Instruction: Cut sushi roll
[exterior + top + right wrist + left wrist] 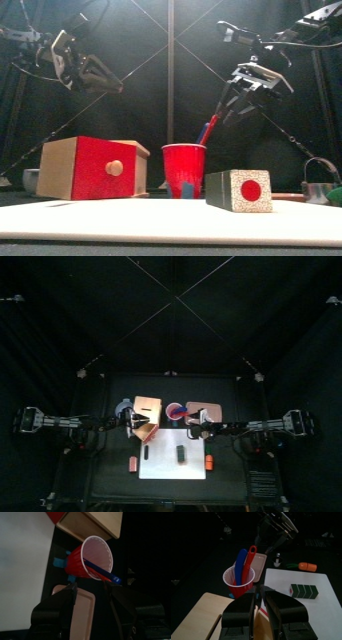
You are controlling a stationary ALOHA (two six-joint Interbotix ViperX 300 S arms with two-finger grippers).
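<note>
Though left hand [260,597], right hand [93,596] apart-jawed, ridged dark sushi roll [303,591] on flat white board [323,579].

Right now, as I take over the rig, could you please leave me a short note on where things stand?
Left gripper: jaws open, empty, raised near the red cup.
Right gripper: jaws wide open, empty, near the cup.
Sushi roll: on the white board, touched by neither gripper.
Blue tool and red tool: standing in the cup.
Done: no cut that I can confirm.
Left: take a tool, slice the roll.
</note>
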